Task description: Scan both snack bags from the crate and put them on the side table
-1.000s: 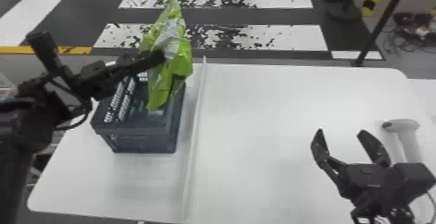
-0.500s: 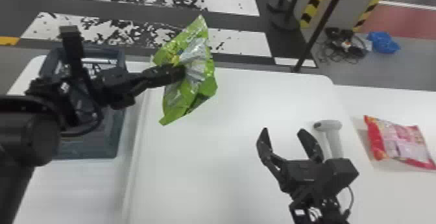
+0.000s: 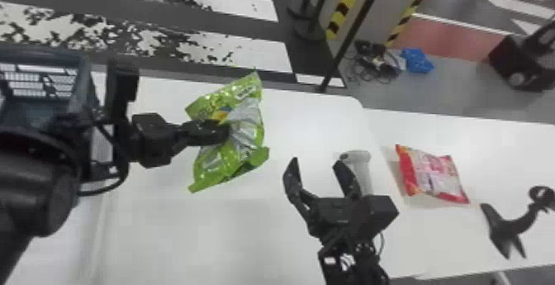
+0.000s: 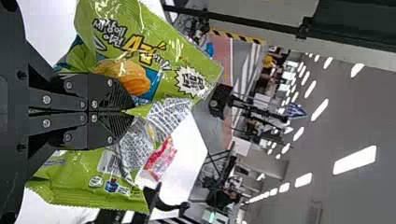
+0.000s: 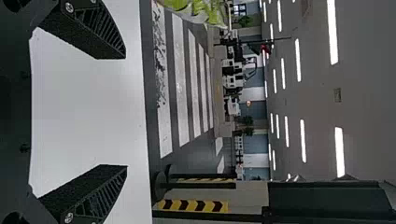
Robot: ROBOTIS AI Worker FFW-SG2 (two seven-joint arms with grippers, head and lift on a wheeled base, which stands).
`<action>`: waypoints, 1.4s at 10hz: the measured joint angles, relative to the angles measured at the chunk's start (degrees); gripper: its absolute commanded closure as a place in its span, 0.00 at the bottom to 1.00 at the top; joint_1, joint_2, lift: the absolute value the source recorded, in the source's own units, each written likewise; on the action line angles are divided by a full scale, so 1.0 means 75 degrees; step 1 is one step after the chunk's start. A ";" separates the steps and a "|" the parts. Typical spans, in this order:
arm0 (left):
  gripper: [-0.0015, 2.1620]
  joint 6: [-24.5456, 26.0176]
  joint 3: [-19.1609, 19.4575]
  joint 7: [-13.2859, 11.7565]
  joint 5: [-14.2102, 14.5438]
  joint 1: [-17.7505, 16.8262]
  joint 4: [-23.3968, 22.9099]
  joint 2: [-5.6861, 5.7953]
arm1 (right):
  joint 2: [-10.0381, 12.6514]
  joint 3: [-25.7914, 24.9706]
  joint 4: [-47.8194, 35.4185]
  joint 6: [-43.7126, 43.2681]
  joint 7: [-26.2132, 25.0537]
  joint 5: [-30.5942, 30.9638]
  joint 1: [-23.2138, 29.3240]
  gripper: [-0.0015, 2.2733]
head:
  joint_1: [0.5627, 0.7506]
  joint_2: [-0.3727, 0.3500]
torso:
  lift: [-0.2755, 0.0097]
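Crinkled green snack bag (image 3: 247, 127)

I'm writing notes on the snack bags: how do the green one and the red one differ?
The green bag is held up by the left gripper, while the red bag lies on the side table. The green bag is crumpled at its middle; the red bag lies fairly flat. Both have printed wrapping.

Rows of ceiling lights (image 5: 339, 149) glare white in both wrist views, while in the head view the white table (image 3: 314, 131) shines brightly, highlights glint on the green snack bag (image 3: 225, 158) and soft shadow edges the red snack bag (image 3: 433, 176).
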 measured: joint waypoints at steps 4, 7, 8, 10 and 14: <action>0.00 -0.0094 -0.0892 0.0720 -0.0573 -0.0145 0.1137 -0.0497 | 0.0000 -0.0091 -0.0137 -0.0090 -0.0049 -0.0176 0.0058 0.04 | 0.70 0.03 | 0.66; 0.03 -0.0165 -0.0968 0.1123 -0.0572 -0.0126 0.1241 -0.0553 | 0.0000 -0.0106 -0.0177 -0.0091 -0.0050 -0.0199 0.0117 0.04 | 0.70 0.03 | 0.66; 0.03 -0.0165 -0.0898 0.1224 -0.0529 -0.0093 0.1192 -0.0545 | 0.0000 -0.0106 -0.0189 -0.0091 -0.0050 -0.0199 0.0124 0.04 | 0.70 0.03 | 0.66; 0.03 -0.0242 -0.0548 0.1472 -0.0488 0.0253 0.0622 -0.0474 | 0.0000 -0.0106 -0.0216 -0.0091 -0.0048 -0.0197 0.0148 0.04 | 0.70 0.03 | 0.66; 0.04 -0.0789 0.1312 0.2060 -0.0187 0.1978 -0.1941 0.0078 | -0.0019 -0.0022 -0.0254 -0.0091 -0.0026 -0.0185 0.0151 0.04 | 0.70 0.14 | 0.66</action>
